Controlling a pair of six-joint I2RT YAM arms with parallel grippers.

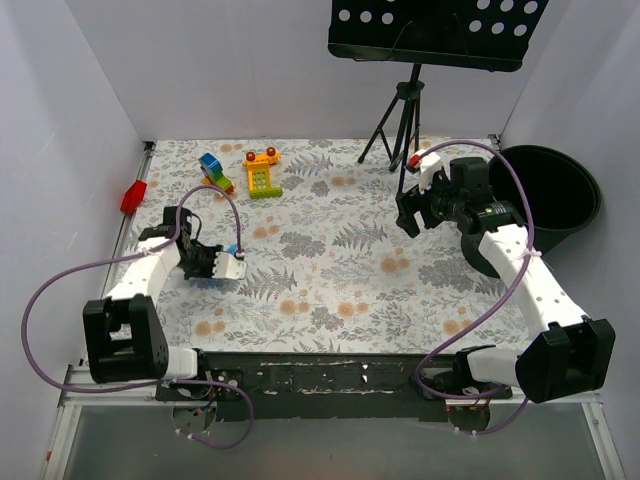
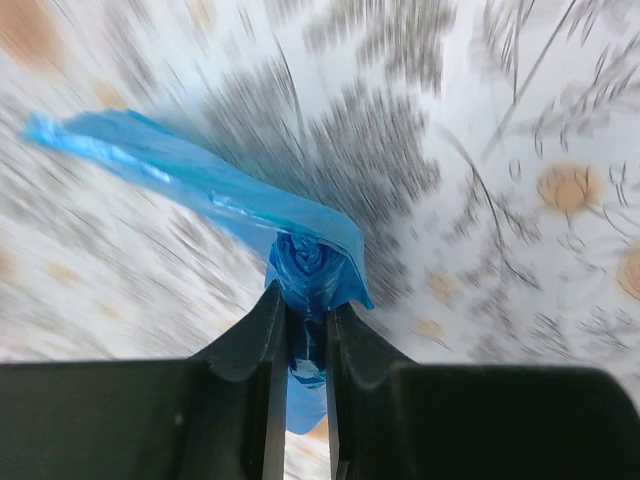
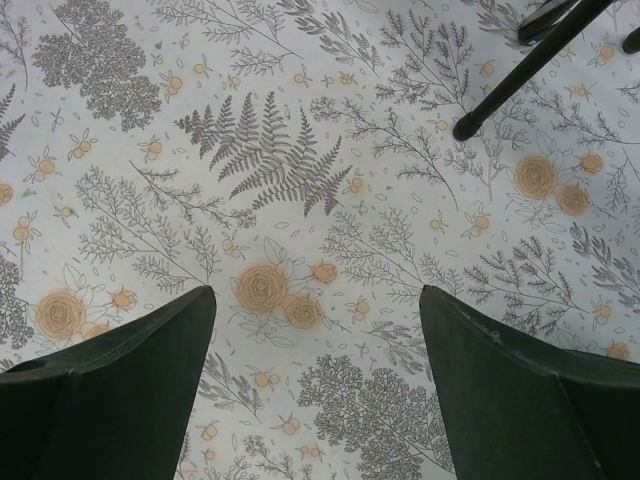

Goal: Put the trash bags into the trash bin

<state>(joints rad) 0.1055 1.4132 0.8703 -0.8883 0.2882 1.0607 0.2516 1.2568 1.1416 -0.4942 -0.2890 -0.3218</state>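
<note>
In the left wrist view my left gripper (image 2: 305, 302) is shut on a bright-blue trash bag (image 2: 230, 195), a twisted wad pinched between the fingers with a long fold trailing up and left over the floral cloth. In the top view the left gripper (image 1: 222, 264) is low over the left side of the table, and the bag is mostly hidden under it. My right gripper (image 1: 408, 218) is open and empty above the cloth, left of the black trash bin (image 1: 560, 200) at the right edge. In the right wrist view it (image 3: 315, 300) holds nothing.
A black music stand (image 1: 430, 30) on a tripod (image 1: 400, 120) stands at the back; one leg shows in the right wrist view (image 3: 520, 70). Toy blocks (image 1: 215, 172) and a yellow toy (image 1: 262, 172) lie at the back left. A red object (image 1: 133, 195) sits at the left edge.
</note>
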